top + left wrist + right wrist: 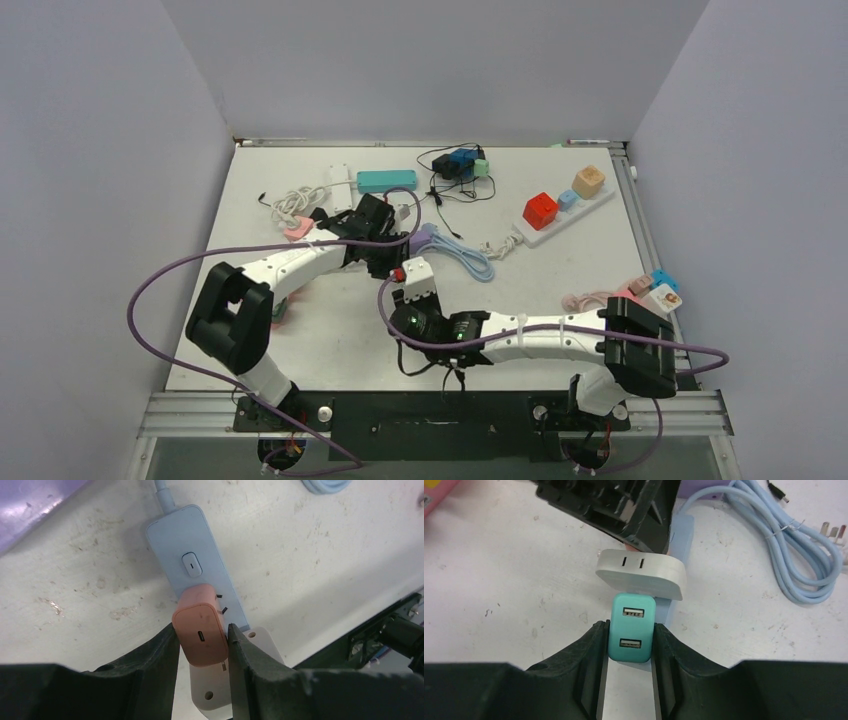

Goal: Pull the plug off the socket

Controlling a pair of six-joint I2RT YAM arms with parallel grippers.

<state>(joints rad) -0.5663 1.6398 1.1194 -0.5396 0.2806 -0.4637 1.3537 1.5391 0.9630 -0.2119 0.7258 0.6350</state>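
The long light-blue socket (187, 545) lies flat in the middle of the desk (310, 545), its cord (780, 532) looped just beside it. The left arm bends in from the left, and its hand (201, 628) is clamped on a pink plug (200, 642) at the socket, tipped so its metal pins show. The right arm lies low along the near side, its hand (629, 627) squeezing a blue-green plug (631, 640) that hangs above the socket just beside a white plug (641, 572).
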